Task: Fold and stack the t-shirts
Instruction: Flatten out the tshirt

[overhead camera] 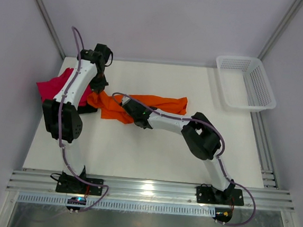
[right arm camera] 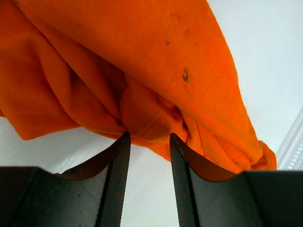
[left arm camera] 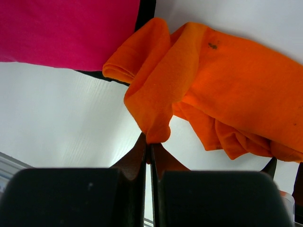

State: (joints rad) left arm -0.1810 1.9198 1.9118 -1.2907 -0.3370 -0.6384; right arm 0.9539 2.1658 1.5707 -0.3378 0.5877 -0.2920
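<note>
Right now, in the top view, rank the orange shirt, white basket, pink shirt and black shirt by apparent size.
1. White basket and orange shirt: too alike to rank.
2. Pink shirt, partly hidden by the left arm.
3. Black shirt, only a sliver showing.

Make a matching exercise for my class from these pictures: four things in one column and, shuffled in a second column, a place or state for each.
Column one
1. bright orange cloth t-shirt
2. magenta-pink cloth t-shirt
3. white plastic mesh basket
4. left gripper

Column two
A. at the far right, away from both arms
B. shut on a pinched bit of orange cloth
C. crumpled across the middle of the table
D. at the table's left edge

Pairs: 1-C, 2-D, 3-A, 4-B
</note>
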